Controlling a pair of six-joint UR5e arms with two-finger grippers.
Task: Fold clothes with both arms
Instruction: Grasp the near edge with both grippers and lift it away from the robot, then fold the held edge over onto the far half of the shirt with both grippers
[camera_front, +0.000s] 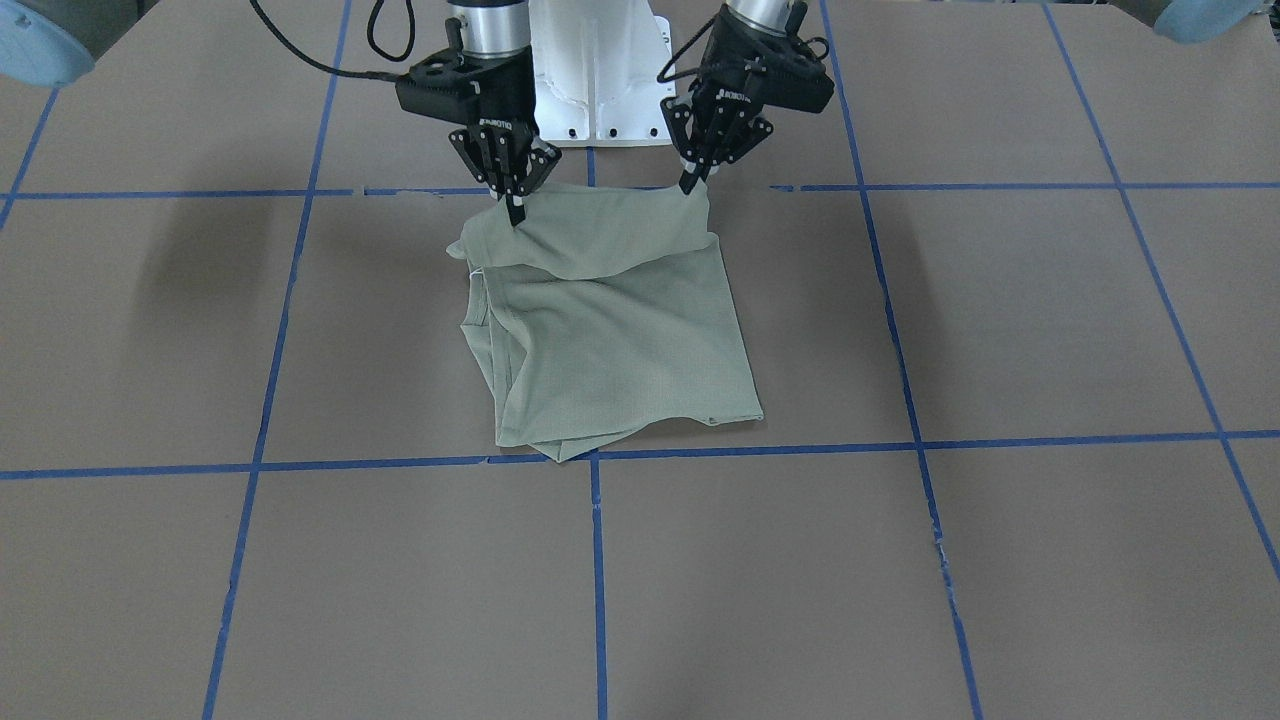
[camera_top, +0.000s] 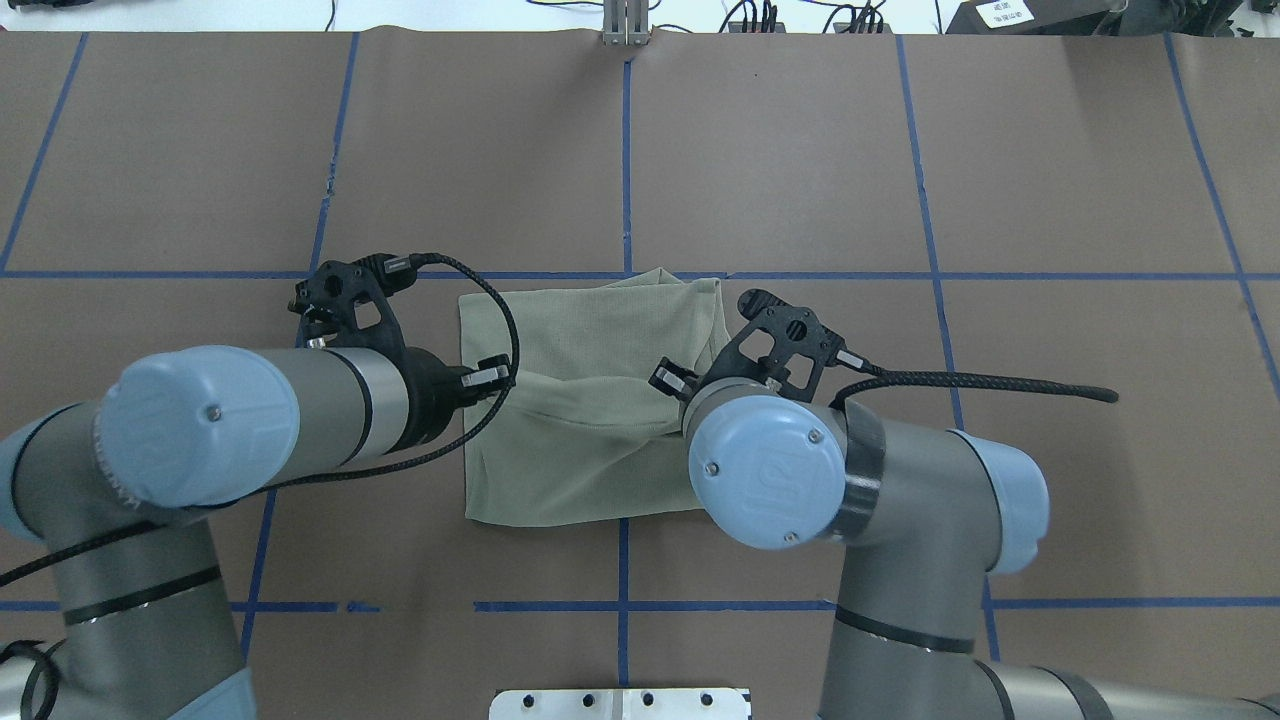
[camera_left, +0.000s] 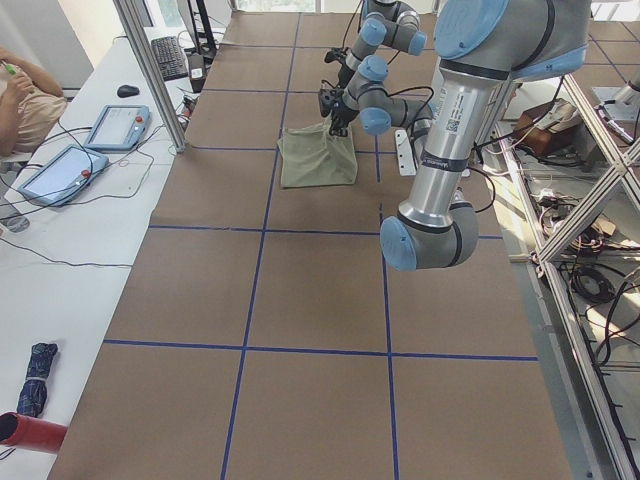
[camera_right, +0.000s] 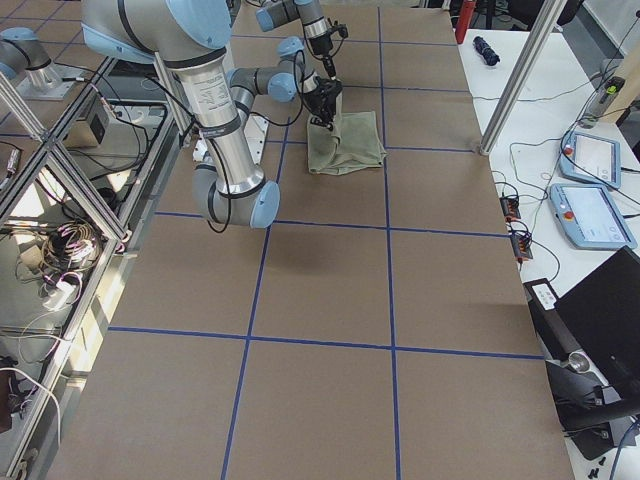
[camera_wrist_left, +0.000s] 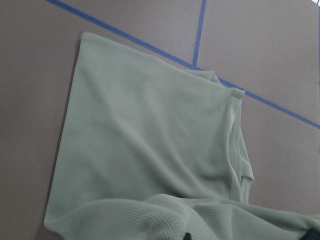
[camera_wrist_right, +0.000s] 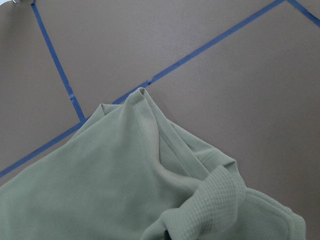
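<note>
Here, front-facing, left tool (camera_front: 689, 185): clenched on the corner of the shirt (camera_front: 620, 330) nearest the robot, fingertips pointing down, with that corner raised off the bench (camera_front: 1000, 320).
Front-facing, right tool (camera_front: 516, 213): pinched tight on the other corner of the same edge, which is likewise lifted.
Front-facing, shirt: a sagging band hangs between the two tools. Ahead of them the rest lies flat in a folded rectangle, with layered folds on the right tool's side.
Front-facing, white pedestal (camera_front: 600, 90): behind and between both tools.
Overhead, left arm (camera_top: 300, 420): its wrist is over the shirt's side edge, and the tool is mostly hidden beneath it.
Overhead, right arm (camera_top: 800, 470): its blue cap covers the shirt's corner, and only a bit of the tool shows.
Overhead, shirt: lies between the two tools, and its far edge reaches a blue tape line (camera_top: 1000, 277) beyond them.
Exterior left: both tools are at the shirt's raised edge, too small for the grip to be judged here.
Exterior right: the same, with the cloth draping away from the tools.
Left wrist: a flat panel spreads ahead of the tool, and a lifted ribbed fold is closest to it.
Right wrist: ribbed cloth bunches right at the tool, with layered edges beyond it.
</note>
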